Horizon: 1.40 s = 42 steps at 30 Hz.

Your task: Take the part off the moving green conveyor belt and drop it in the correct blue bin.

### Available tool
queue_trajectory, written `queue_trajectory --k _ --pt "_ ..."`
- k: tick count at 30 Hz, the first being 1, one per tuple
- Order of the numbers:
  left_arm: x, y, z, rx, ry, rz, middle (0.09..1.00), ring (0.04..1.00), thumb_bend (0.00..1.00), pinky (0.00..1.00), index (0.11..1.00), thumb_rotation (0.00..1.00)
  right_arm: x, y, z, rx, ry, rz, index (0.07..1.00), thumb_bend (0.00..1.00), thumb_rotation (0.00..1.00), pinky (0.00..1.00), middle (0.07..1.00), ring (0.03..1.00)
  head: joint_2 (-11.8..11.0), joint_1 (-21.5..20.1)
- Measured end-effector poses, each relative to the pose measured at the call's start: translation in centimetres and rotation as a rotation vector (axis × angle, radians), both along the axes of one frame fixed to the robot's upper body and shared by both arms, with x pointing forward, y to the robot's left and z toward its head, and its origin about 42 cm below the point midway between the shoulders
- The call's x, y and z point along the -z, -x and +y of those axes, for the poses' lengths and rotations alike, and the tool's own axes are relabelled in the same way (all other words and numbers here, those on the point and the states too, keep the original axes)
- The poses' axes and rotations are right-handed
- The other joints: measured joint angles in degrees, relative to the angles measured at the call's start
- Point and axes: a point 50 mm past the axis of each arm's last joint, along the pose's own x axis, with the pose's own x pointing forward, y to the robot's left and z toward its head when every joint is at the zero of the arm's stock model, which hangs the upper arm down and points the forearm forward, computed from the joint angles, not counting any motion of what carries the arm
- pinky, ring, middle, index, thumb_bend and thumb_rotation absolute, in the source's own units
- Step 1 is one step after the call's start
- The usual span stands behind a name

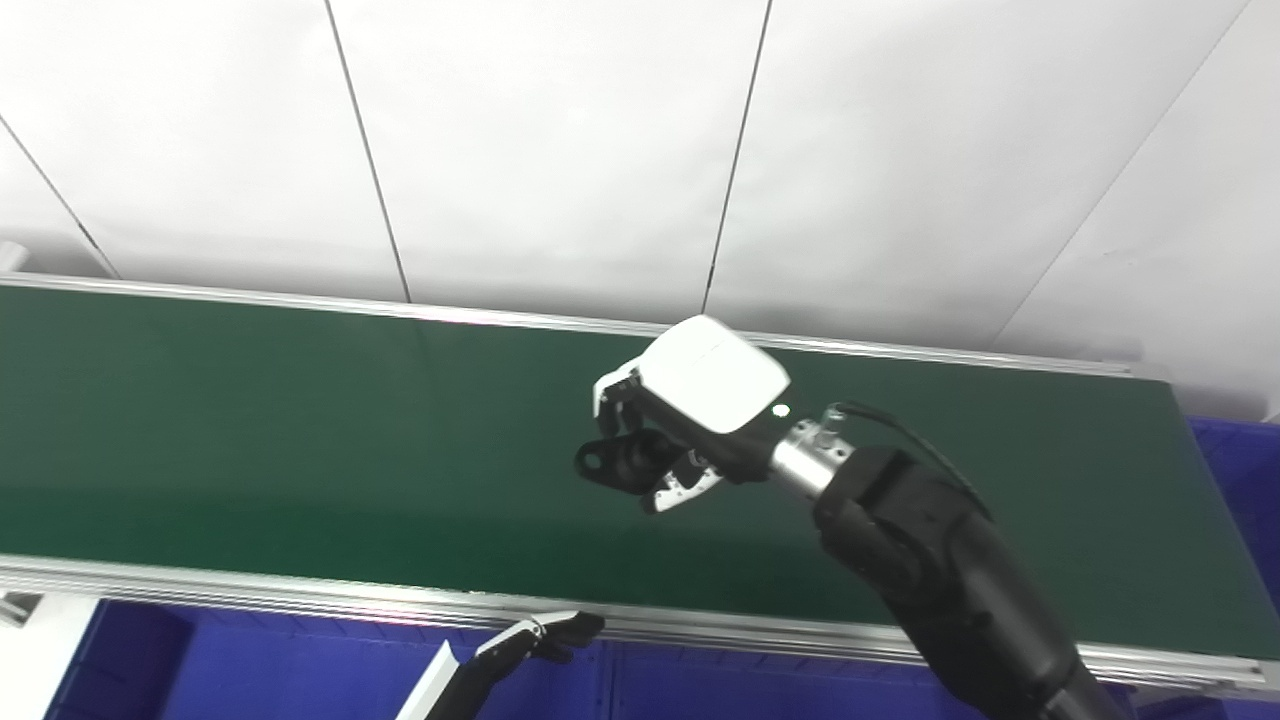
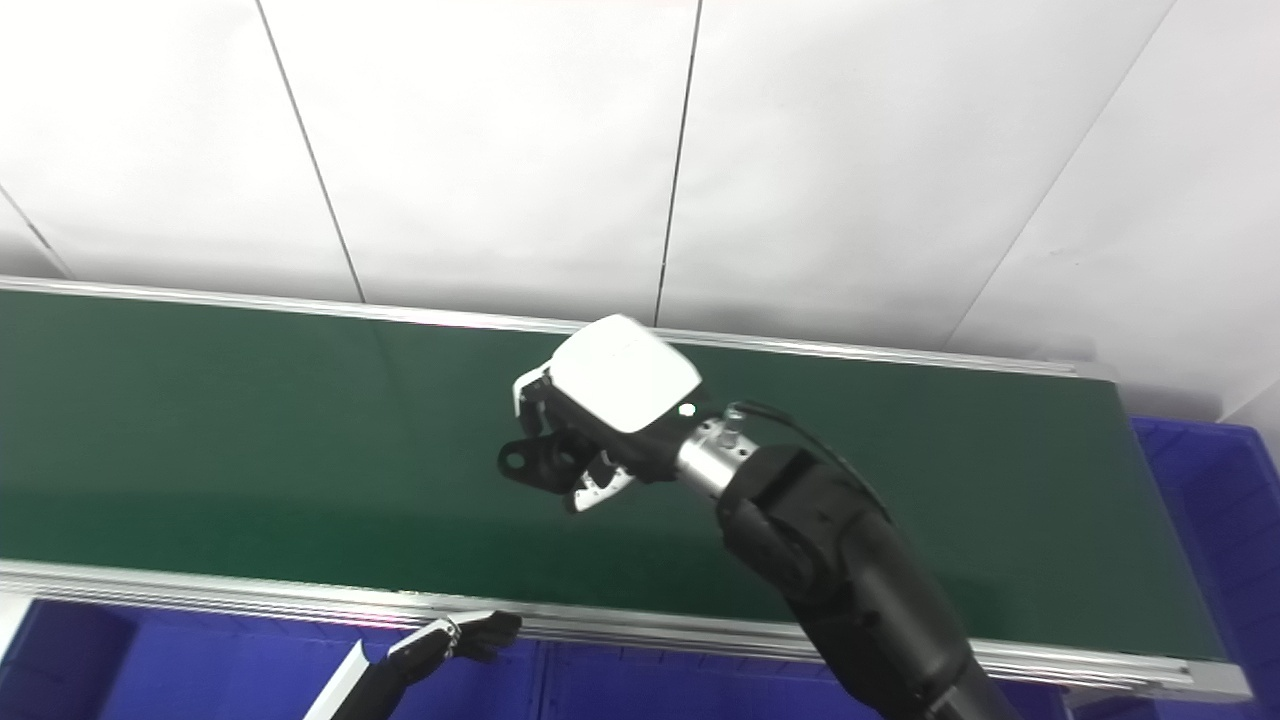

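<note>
The green conveyor belt runs across the view between metal rails. My right hand is over the middle of the belt, its fingers closed around a small black part with a round hole at its left end. The part also shows in the right eye view, sticking out left of the hand. My left hand is low at the bottom edge, in front of the belt's near rail; its fingers and part of the hand show, holding nothing visible.
Blue bins lie below the belt's near rail and at the belt's right end. White wall panels stand behind the belt. The near rail runs between my left hand and the belt.
</note>
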Motion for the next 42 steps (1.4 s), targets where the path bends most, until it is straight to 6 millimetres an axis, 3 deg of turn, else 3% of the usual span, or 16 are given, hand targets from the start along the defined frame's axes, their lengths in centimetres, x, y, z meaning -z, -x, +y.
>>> queue_trajectory --k 7,12,13,18,20,26,29,38,42 --pt "0.0 -0.1 0.1 -0.008 0.011 0.012 0.786 0.742 0.63 0.67 0.765 0.32 -0.4 1.7 -2.1 0.03 -0.012 0.029 0.478 0.51 0.0 0.31 0.554 0.398 0.35 -0.79" --pt "0.0 0.0 0.4 -0.015 0.015 0.022 0.783 0.736 0.62 0.67 0.763 0.33 -0.5 4.4 -3.2 0.039 -0.03 0.042 0.459 0.52 0.0 0.24 0.52 0.445 0.88 -1.32" --pt "0.0 0.1 0.4 -0.018 0.02 0.025 0.783 0.735 0.62 0.66 0.763 0.33 -0.2 5.1 -3.4 0.041 -0.032 0.052 0.469 0.51 0.0 0.25 0.532 0.406 0.97 -1.41" --pt "-0.3 0.3 0.6 -0.024 0.026 0.025 0.784 0.739 0.62 0.67 0.764 0.32 1.3 8.3 -4.6 0.066 -0.058 0.115 0.442 0.51 0.0 0.24 0.535 0.446 1.41 -2.64" --pt "-0.3 0.2 0.8 -0.032 0.031 0.03 0.783 0.739 0.62 0.67 0.762 0.32 2.0 9.5 -4.8 0.072 -0.078 0.136 0.467 0.51 0.0 0.25 0.552 0.378 1.85 -3.08" --pt "-0.4 0.0 1.4 -0.048 0.044 0.043 0.776 0.725 0.65 0.64 0.757 0.35 3.5 12.8 -4.8 0.096 -0.129 0.208 0.446 0.52 0.0 0.23 0.527 0.445 3.08 -4.4" --pt "-0.7 0.0 1.7 -0.048 0.059 0.048 0.77 0.713 0.66 0.62 0.755 0.36 4.3 14.0 -4.7 0.11 -0.149 0.239 0.471 0.51 0.0 0.32 0.551 0.403 3.69 -5.27" --pt "-1.5 -0.2 2.2 -0.081 0.094 0.04 0.768 0.711 0.68 0.61 0.754 0.44 7.5 17.9 -4.2 0.165 -0.172 0.395 0.464 0.49 0.0 0.3 0.572 0.447 7.91 -7.65" --pt "-2.0 -0.6 2.4 -0.073 0.09 0.021 0.768 0.717 0.68 0.61 0.756 0.45 9.5 18.5 -4.0 0.212 -0.185 0.438 0.471 0.49 0.0 0.3 0.571 0.434 10.02 -8.17"
